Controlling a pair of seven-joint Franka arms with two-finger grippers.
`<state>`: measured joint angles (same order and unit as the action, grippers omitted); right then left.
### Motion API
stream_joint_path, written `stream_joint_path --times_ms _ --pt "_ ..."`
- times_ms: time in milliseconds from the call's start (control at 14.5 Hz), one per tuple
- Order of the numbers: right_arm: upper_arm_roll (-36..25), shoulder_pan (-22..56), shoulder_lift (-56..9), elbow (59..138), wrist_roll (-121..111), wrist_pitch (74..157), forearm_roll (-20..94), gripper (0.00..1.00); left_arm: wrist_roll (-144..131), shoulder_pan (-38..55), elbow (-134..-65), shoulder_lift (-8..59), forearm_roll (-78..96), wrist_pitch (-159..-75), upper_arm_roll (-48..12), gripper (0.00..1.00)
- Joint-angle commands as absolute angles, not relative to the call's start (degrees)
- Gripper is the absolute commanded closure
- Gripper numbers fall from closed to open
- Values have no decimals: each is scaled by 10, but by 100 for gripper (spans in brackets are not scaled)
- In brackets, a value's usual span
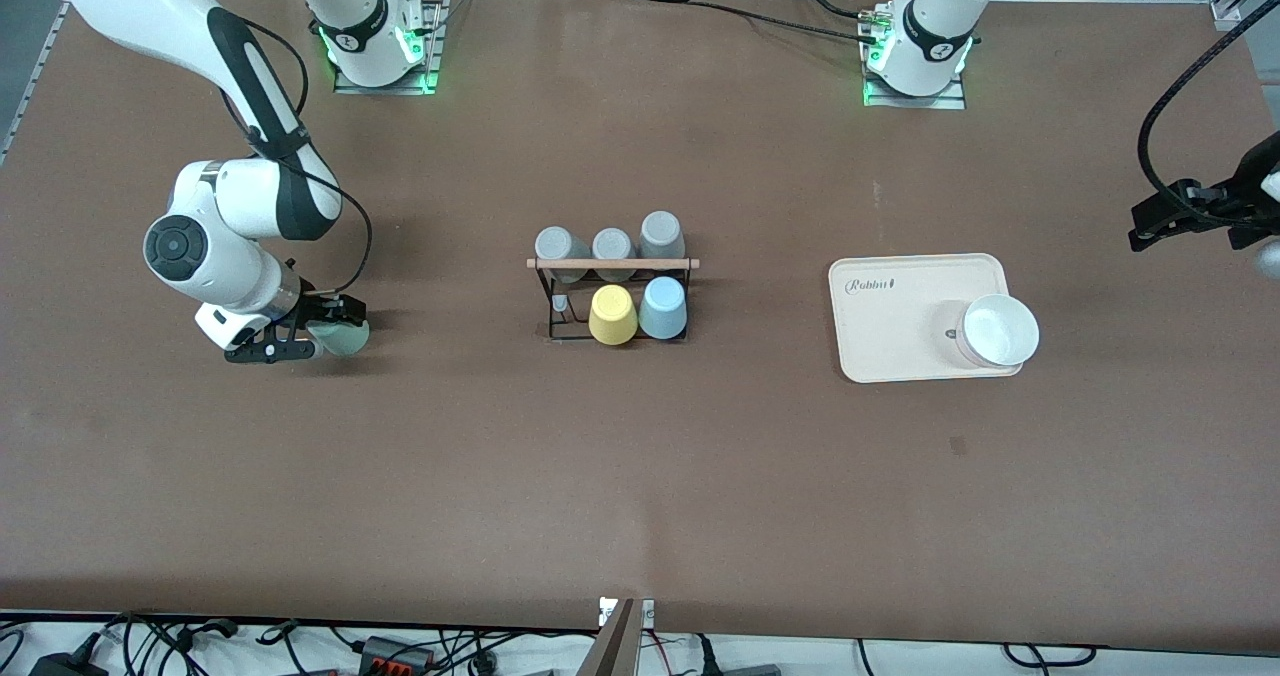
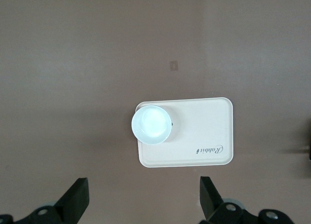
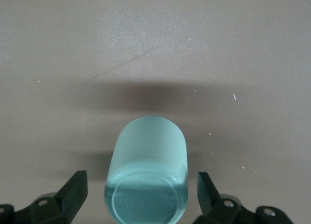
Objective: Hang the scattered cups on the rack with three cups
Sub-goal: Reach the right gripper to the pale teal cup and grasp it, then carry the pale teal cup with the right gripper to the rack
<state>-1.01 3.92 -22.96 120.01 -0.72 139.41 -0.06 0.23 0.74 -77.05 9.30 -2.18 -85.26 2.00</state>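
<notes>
Beige tray sits on the brown worktop toward the left arm's end, a white cup on the tray corner nearest the front camera.

Mint green cup stands upside down on the worktop toward the right arm's end, well apart from the rack. Right claw is low at that cup, fingers spread wide on either side of it, gaps showing both sides in the right wrist view, not clamped.

Rack stands mid-worktop, wooden bar across its top. Yellow cup and light blue cup hang upside down on its nearer row, touching each other. Three grey cups are on the farther row.

Left claw is up over the left arm's end of the worktop, looking down on the tray, fingers apart, holding nothing. Left arm waits.
</notes>
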Motion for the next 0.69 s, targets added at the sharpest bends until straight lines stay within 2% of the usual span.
stream_joint_path --times_ms 0,207,276,346,415,484,553,622 --pt "-9 36 -239 1185 4 1397 -6 0 18 -10 -770 84 22 -844 27 0" --pt "-9 34 -239 1184 5 1397 -6 0 17 -11 -777 55 21 -825 25 0" --pt "-9 34 -239 1179 4 1397 -6 9 17 -10 -777 43 20 -811 24 0" --pt "-10 34 -239 1178 4 1397 -6 24 17 -10 -778 30 17 -797 22 0" --pt "-9 33 -239 1178 4 1396 -6 31 17 -10 -780 20 16 -795 20 0" --pt "-10 33 -239 1178 4 1392 -5 38 17 -10 -780 18 16 -807 20 0" --pt "-10 32 -239 1178 4 1384 -5 50 18 -10 -792 20 15 -836 21 0" --pt "-10 32 -238 1177 4 1380 -5 57 18 -10 -824 18 15 -870 21 0"
